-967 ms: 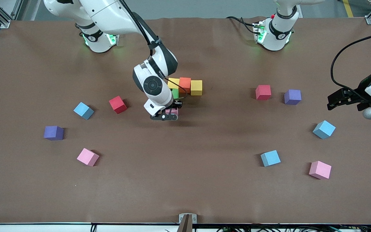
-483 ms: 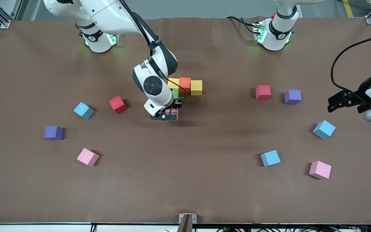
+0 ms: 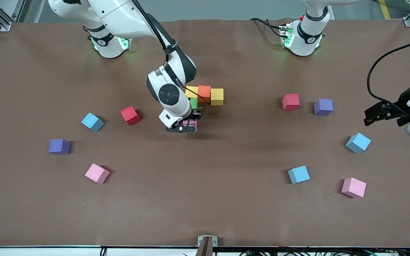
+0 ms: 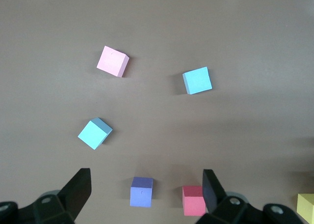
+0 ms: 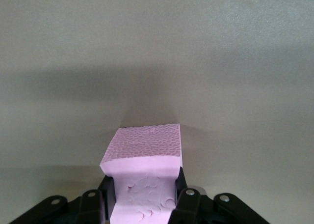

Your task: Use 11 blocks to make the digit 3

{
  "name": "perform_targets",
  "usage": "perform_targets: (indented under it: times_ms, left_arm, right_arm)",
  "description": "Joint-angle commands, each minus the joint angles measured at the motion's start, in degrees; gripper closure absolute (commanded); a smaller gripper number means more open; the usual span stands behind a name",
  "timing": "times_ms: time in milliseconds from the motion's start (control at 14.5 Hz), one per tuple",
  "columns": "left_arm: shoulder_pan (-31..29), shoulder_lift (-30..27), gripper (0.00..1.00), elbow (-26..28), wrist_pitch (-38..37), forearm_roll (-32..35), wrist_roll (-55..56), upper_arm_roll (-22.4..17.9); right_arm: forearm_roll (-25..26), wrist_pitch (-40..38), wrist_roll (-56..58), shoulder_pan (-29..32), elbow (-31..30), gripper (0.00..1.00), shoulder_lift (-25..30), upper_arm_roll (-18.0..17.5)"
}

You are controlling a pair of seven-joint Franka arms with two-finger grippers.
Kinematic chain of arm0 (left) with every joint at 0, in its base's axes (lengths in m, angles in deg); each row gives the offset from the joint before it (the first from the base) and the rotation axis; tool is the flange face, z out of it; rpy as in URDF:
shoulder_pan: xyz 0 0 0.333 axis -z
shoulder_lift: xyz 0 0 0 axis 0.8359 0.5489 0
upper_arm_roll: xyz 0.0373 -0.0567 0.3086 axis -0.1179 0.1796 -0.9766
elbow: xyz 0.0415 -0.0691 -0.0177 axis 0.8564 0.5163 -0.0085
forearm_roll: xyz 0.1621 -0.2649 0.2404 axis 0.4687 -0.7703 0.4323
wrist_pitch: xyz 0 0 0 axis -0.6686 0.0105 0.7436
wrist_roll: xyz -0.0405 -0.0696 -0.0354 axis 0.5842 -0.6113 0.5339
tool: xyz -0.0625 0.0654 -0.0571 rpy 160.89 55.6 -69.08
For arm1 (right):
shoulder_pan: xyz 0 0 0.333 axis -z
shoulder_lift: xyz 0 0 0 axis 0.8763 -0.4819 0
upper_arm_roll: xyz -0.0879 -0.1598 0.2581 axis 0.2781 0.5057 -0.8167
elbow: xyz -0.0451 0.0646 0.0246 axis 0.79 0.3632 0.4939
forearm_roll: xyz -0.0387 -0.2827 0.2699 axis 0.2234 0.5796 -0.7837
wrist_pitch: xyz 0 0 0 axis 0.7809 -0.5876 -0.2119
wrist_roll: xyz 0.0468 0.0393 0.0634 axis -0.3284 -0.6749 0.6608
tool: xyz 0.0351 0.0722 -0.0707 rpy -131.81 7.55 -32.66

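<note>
My right gripper [image 3: 183, 127] is shut on a pink block [image 3: 190, 123], its foam dented between the fingers [image 5: 187, 200]. The pink block [image 5: 146, 161] is held above the mat, right beside a green block [image 3: 193, 103]. The green one adjoins a row of yellow [image 3: 190, 91], orange [image 3: 204, 93] and yellow [image 3: 217, 96] blocks. My left gripper [image 3: 377, 114] hangs open and empty over the mat at the left arm's end. Its wrist view looks down between the open fingers [image 4: 78, 189] on a purple cube [image 4: 142, 191] and a red block [image 4: 194, 200].
Loose blocks toward the right arm's end: red [image 3: 130, 115], light blue [image 3: 92, 122], purple [image 3: 59, 146], pink [image 3: 97, 173]. Toward the left arm's end: red [image 3: 290, 101], purple [image 3: 323, 106], light blue [image 3: 358, 142], light blue [image 3: 299, 174], pink [image 3: 353, 187].
My left gripper has barely moved. The right gripper and its pink block have not moved.
</note>
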Motion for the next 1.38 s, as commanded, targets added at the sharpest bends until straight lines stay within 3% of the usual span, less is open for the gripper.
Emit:
perform_targets:
  times_ms: [0,1312]
  left_arm:
    - [-0.25,0.71,0.00,-1.01,0.18,0.26,0.36,0.00]
    - [-1.48,0.88,0.00,-1.10,0.09,0.17,1.15,-0.18]
  right_arm:
    - [-1.64,0.35,1.16,0.23,-1.14,0.55,0.51,-0.38]
    - [-1.46,0.18,2.13,0.40,-1.85,0.53,0.86,-1.08]
